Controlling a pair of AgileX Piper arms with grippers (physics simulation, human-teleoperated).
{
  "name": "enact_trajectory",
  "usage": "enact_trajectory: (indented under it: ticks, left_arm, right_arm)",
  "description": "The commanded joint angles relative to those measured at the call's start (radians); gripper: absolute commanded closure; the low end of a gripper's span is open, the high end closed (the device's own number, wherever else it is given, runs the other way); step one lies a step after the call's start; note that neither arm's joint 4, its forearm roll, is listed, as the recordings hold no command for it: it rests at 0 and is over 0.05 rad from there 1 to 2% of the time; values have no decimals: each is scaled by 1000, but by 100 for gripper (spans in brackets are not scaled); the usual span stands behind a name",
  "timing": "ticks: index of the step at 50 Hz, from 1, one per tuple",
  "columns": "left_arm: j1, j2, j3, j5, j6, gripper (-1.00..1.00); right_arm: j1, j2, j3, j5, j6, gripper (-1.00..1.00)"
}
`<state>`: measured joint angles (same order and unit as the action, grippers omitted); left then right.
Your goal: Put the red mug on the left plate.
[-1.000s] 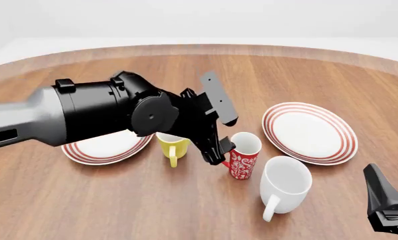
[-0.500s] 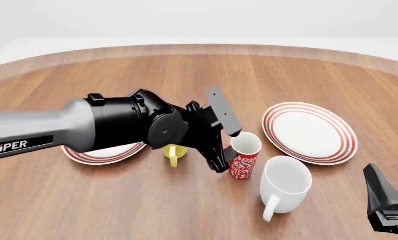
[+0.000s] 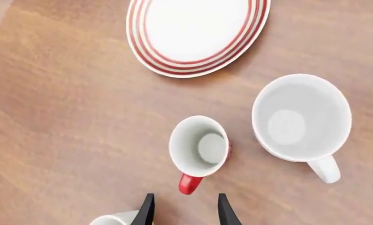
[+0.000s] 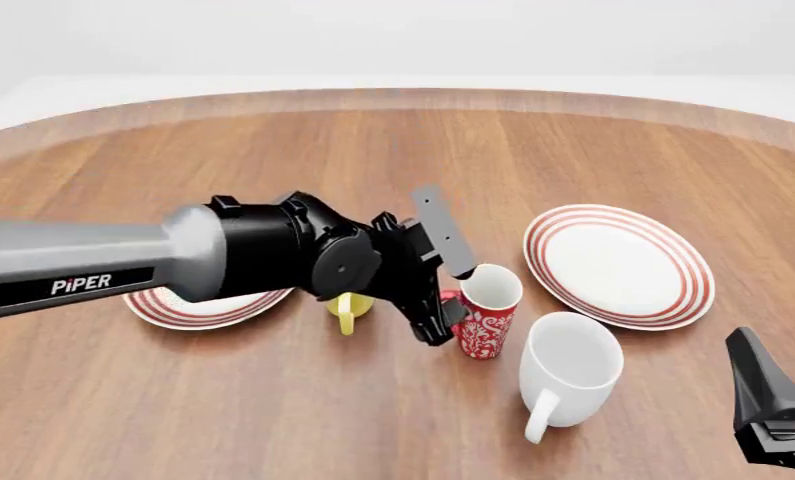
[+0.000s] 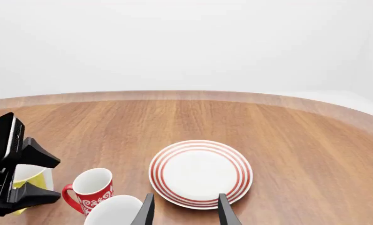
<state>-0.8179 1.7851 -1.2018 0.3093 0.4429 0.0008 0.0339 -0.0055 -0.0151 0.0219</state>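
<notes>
red mug: glossy, floral, cylindrical | left jaws: apart | right jaws: apart

A bare simulated tabletop scene, not a real room: a round wooden table with crockery sits in blank white surroundings, the white void stretching past its 12 o'clock edge
</notes>
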Motion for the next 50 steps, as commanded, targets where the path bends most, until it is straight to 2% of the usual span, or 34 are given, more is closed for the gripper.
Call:
enact_trajectory:
  ticks: [1,20,42,50]
  left_arm:
    - [15,35,6,-23,14,-100]
    - [6,68,2,-66,-16,-100]
    - [27,130,11,-91,17,-100]
    - [25,137,19,-108,10,-100]
  right_arm:
    - [0,0,0,0,0,-100]
    - [0,0,0,0,0,-100]
    - [0,0,0,0,0,-100]
    - [0,0,0,0,0,-100]
